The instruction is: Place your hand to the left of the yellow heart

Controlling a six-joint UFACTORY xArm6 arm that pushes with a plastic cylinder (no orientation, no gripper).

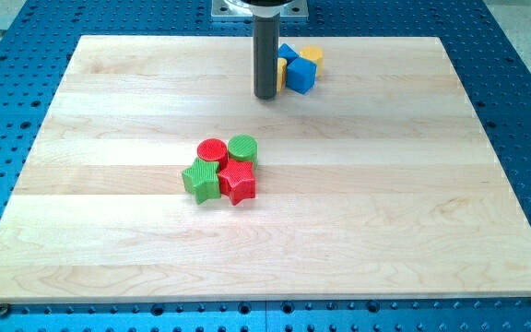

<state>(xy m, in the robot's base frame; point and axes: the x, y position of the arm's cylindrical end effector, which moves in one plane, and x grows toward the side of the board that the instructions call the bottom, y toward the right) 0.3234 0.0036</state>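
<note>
my tip (265, 95) just left of yellow heart (283, 73), blue cube (300, 76) beside

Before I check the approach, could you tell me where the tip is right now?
My tip sits near the view's top centre, just left of the blue cube and the yellow blocks.

Top cluster: blue cube (300, 77) just right of my tip (265, 95); yellow heart (282, 72) between them; yellow block (312, 55) behind.
Centre cluster: red cylinder (212, 151) left of green cylinder (242, 148); green star (201, 179) left of red star (238, 181), in front.
</note>
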